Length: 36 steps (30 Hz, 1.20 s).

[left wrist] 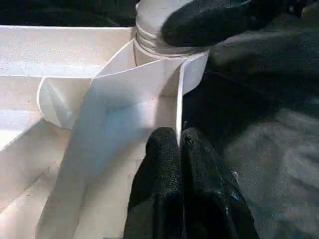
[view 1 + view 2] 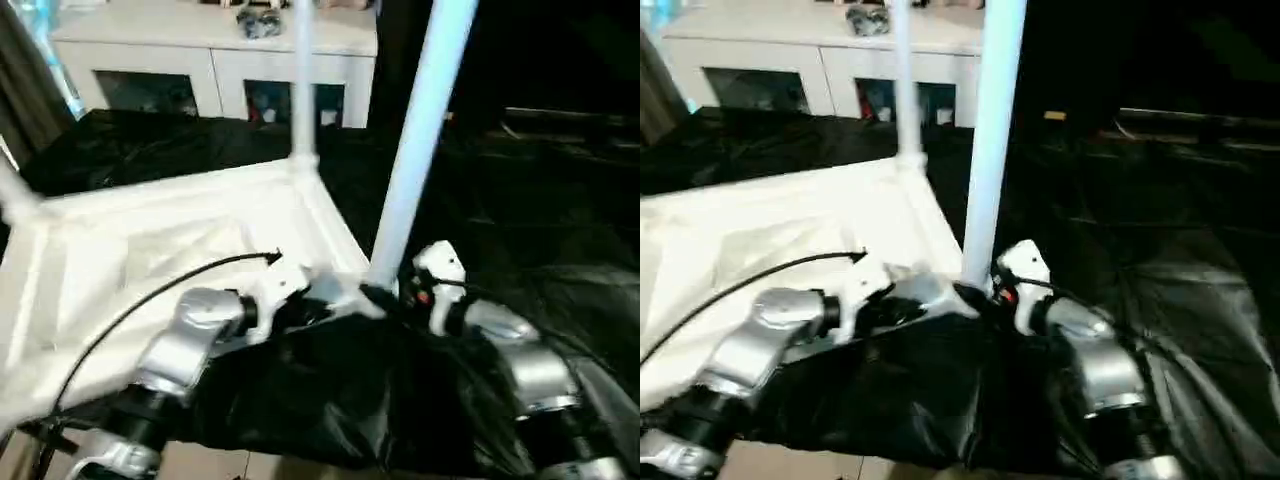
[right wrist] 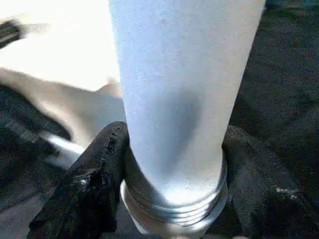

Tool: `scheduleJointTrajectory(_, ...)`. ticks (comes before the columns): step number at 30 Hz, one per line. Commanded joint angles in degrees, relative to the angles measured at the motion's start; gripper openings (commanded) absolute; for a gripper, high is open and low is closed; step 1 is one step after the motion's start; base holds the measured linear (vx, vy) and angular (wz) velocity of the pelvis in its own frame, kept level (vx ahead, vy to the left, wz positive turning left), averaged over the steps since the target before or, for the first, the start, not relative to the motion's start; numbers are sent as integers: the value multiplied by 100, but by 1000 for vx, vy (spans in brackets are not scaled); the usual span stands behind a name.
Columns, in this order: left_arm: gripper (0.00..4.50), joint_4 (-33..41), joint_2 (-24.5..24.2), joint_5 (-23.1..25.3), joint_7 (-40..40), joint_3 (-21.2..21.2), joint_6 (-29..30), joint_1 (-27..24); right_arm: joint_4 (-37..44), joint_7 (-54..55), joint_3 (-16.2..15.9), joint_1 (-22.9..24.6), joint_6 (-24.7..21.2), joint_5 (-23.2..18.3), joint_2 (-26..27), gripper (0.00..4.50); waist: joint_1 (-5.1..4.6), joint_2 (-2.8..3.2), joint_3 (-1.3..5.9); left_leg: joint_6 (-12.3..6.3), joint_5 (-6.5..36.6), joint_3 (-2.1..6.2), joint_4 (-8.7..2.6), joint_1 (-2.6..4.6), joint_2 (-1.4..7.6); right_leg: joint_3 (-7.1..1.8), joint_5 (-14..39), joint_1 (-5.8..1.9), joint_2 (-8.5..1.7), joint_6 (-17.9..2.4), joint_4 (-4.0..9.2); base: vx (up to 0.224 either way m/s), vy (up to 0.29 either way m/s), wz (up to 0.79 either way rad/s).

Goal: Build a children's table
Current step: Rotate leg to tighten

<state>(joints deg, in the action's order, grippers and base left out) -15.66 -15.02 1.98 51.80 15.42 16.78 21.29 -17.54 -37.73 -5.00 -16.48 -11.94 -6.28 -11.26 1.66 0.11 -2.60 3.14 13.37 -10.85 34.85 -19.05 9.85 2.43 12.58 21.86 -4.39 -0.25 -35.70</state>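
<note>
Right wrist view: right gripper [image 3: 174, 164] jaws clasp the leg [image 3: 184, 84] seated in the tabletop [image 2: 150, 240] socket; left gripper [image 1: 180, 149] jaws closed on the tabletop's thin rim.

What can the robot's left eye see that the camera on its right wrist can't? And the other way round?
Left eye view: the whole upside-down tabletop, a far leg standing in its corner, and the white cabinet behind.

Right wrist view: a close look at the ridged rings and the black fingers pressed on both sides.

Both: the near leg standing up, with the right hand at its bottom end.
</note>
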Motion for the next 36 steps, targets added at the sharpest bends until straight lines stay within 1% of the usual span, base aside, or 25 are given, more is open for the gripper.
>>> scheduleJointTrajectory(1, 0, -79, 506, -119, -317, 320, -11, 93, 47, 86, -629, 69, -314, 121, 478, 261, 2, -73, 199, -14, 1436, 212, -538, -49, 316, -281, 2794, -121, -427, -726, 648, 0, 0, 0)
scheduleJointTrajectory(2, 0, -74, 669, -26, -474, 408, -3, 108, 82, 383, -677, 23, -295, 177, 744, 261, 1, -72, 205, -30, 1352, 196, -538, -49, 314, -290, 2578, -100, -410, -740, 639, 0, 0, 0)
scheduleJointTrajectory(4, 0, -57, 734, -6, -525, 428, 28, 105, 106, 497, -711, 7, -232, 244, 810, 261, 8, -62, 215, -33, 1310, 199, -542, -50, 313, -284, 2513, -114, -420, -753, 635, 0, 0, 0)
scheduleJointTrajectory(5, 0, -32, 721, 66, -489, 505, -7, 97, 140, 551, -716, -12, -150, 280, 845, 296, 16, -58, 227, -68, 1222, 190, -544, -48, 316, -283, 2315, -120, -415, -784, 629, 0, 0, 0)
scheduleJointTrajectory(6, 0, -18, 691, 101, -453, 538, -31, 91, 160, 533, -699, -12, -122, 264, 834, 296, 17, -58, 234, -109, 1139, 182, -546, -54, 319, -286, 2088, -125, -408, -841, 610, 0, 0, 0)
scheduleJointTrajectory(8, 0, -20, 600, 142, -379, 548, -73, 85, 235, 384, -561, -8, -216, 61, 778, 333, 24, -44, 243, -168, 1062, 171, -543, -64, 325, -287, 1788, -134, -404, -956, 586, 0, 0, 0)
scheduleJointTrajectory(9, 0, -9, 475, 160, -244, 555, -128, 79, 334, 89, -495, -6, -314, -111, 621, 333, 25, -42, 247, -176, 1032, 166, -539, -68, 324, -288, 1702, -139, -405, -985, 578, 0, 0, 0)
scheduleJointTrajectory(10, 0, -8, 462, 161, -229, 557, -134, 79, 342, 60, -494, -6, -318, -121, 604, 339, 28, -44, 248, -199, 1011, 169, -540, -74, 322, -289, 1622, -151, -403, -1004, 571, 0, 0, 0)
scheduleJointTrajectory(11, 0, 6, 360, 166, -112, 570, -186, 73, 418, -206, -515, -6, -362, -194, 441, 366, 36, -36, 255, -239, 970, 161, -529, -70, 327, -288, 1465, -154, -404, -1062, 557, 0, 0, 0)
scheduleJointTrajectory(12, 0, 9, 330, 168, -81, 572, -203, 71, 445, -293, -532, -5, -376, -209, 386, 366, 39, -42, 253, -278, 948, 154, -520, -74, 324, -287, 1393, -163, -404, -1097, 554, 0, 0, 0)
scheduleJointTrajectory(13, 0, -2, 213, 152, 57, 548, -320, 65, 533, -654, -597, -3, -338, -224, 162, 376, 53, -36, 266, -323, 875, 145, -502, -67, 321, -287, 1265, -166, -403, -1139, 545, 0, 0, 0)
scheduleJointTrajectory(16, 0, -5, -64, 25, 467, 448, -532, 40, 563, -1384, -663, -66, -185, -259, -317, 376, 62, -41, 306, -487, 481, 143, -462, -106, 319, -276, 678, -218, -410, -1267, 463, 0, 0, 0)
scheduleJointTrajectory(18, 0, 35, -269, -103, 822, 387, -562, 29, 366, -1767, -720, -183, 131, -150, -629, 376, 67, -34, 327, -609, 223, 133, -432, -114, 321, -262, 192, -220, -406, -1428, 401, 0, 0, 0)
scheduleJointTrajectory(19, 0, 59, -375, -148, 983, 375, -571, 22, 270, -1963, -763, -237, 298, -85, -777, 376, 63, -37, 360, -752, -11, 125, -397, -112, 320, -245, -259, -218, -398, -1604, 337, 0, 0, 0)
scheduleJointTrajectory(20, 0, 82, -527, -231, 1238, 361, -584, 16, 170, -2392, -825, -318, 400, -85, -1008, 376, 83, -42, 370, -864, -153, 127, -373, -125, 314, -237, -484, -227, -396, -1670, 310, 0, 0, 0)
scheduleJointTrajectory(21, 0, 80, -544, -244, 1272, 358, -581, 19, 160, -2467, -834, -331, 409, -93, -1041, 376, 63, -45, 365, -942, -183, 109, -365, -135, 315, -247, -568, -217, -396, -1717, 304, 0, 0, 0)
scheduleJointTrajectory(23, 0, 60, -605, -270, 1364, 352, -608, 29, 134, -2674, -856, -366, 421, -120, -1134, 376, 94, -41, 359, -1086, -264, 108, -348, -129, 335, -245, -718, -204, -402, -1812, 279, 0, 0, 0)
scheduleJointTrajectory(24, 0, 33, -731, -373, 1621, 334, -631, 52, 93, -3061, -898, -442, 468, -180, -1288, 376, 105, -54, 354, -1093, -224, 106, -350, -127, 338, -238, -647, -201, -403, -1824, 286, 0, 0, 0)
scheduleJointTrajectory(26, 0, 5, -785, -416, 1729, 322, -661, 77, 70, -3239, -917, -489, 458, -214, -1345, 376, 130, -56, 343, -1065, -109, 102, -357, -123, 353, -228, -430, -203, -394, -1829, 289, 0, 0, 0)
scheduleJointTrajectory(29, 0, -73, -884, -534, 1967, 318, -680, 165, -76, -3602, -1007, -619, 542, -256, -1436, 376, 165, -36, 334, -928, 49, 93, -361, -100, 369, -232, -157, -178, -396, -1842, 299, 0, 0, 0)
scheduleJointTrajectory(30, 0, -98, -905, -549, 2015, 321, -685, 195, -133, -3681, -1048, -656, 592, -241, -1458, 376, 171, -46, 320, -859, 138, 89, -368, -101, 371, -241, -55, -173, -402, -1839, 314, 0, 0, 0)
scheduleJointTrajectory(31, 0, -123, -925, -563, 2072, 327, -681, 226, -188, -3759, -1092, -692, 633, -220, -1481, 350, 180, -61, 316, -784, 240, 90, -373, -95, 368, -246, 65, -176, -412, -1828, 322, 0, 0, 0)
scheduleJointTrajectory(33, 0, -188, -938, -564, 2169, 324, -689, 291, -301, -3906, -1176, -760, 737, -155, -1514, 337, 189, -63, 309, -686, 340, 86, -382, -86, 367, -257, 203, -175, -416, -1800, 334, 0, 0, 0)
scheduleJointTrajectory(34, 0, -219, -939, -566, 2192, 320, -695, 318, -332, -3946, -1197, -779, 762, -133, -1517, 337, 192, -57, 312, -660, 352, 87, -382, -83, 368, -256, 217, -175, -418, -1805, 333, 0, 0, 0)
scheduleJointTrajectory(36, 0, -348, -940, -572, 2235, 305, -731, 431, -406, -4002, -1227, -832, 795, -92, -1478, 308, 195, -69, 317, -636, 274, 84, -377, -89, 360, -258, 63, -179, -403, -1806, 314, 0, 0, 0)
